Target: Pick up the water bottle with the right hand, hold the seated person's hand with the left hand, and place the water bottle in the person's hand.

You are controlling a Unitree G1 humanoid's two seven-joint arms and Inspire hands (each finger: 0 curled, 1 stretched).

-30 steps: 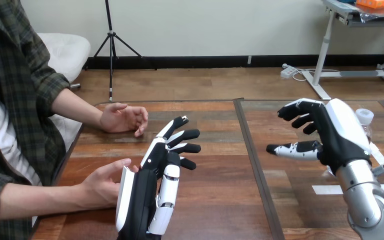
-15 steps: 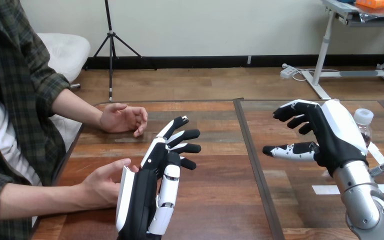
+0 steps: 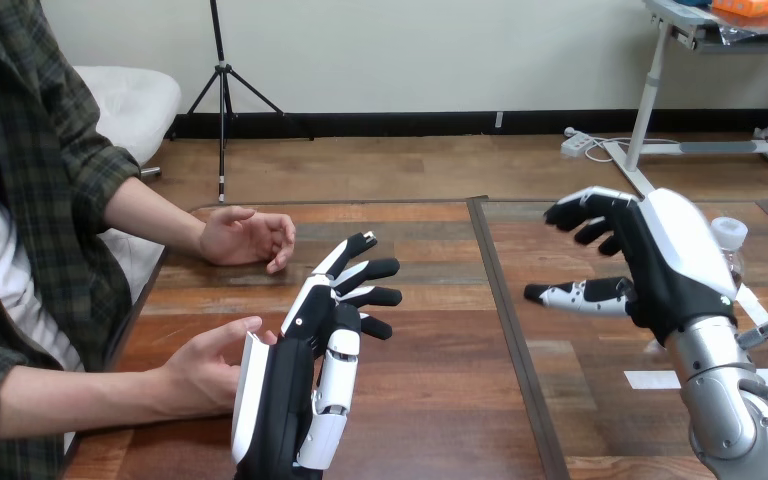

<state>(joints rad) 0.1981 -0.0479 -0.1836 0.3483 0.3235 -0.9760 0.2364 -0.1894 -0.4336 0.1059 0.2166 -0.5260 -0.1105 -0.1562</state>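
- First, by the table's (image 3: pixel 440 420) left edge toward its near corner, the person's hand (image 3: pixel 200 372) lies open. The person's other hand (image 3: pixel 245 238) rests farther back along that edge.
- Just beside the nearer one, the robot's left hand (image 3: pixel 305 385) stands on edge, fingers straight and slightly fanned, holding nothing. Whether its white shell touches the person's fingers cannot be told. A hard or badly aimed close could pinch them, or miss if the person shifts.
- Over the table's right half, the right hand (image 3: pixel 650 265) hovers with fingers spread and half bent, thumb out, gripping nothing.
- Behind it, near the right edge, the water bottle (image 3: pixel 728 240) stands upright, mostly hidden by that hand. The hand's back sits close to it, so a careless turn could knock the bottle over or off the edge, and its smooth round body may slip in a loose grasp.
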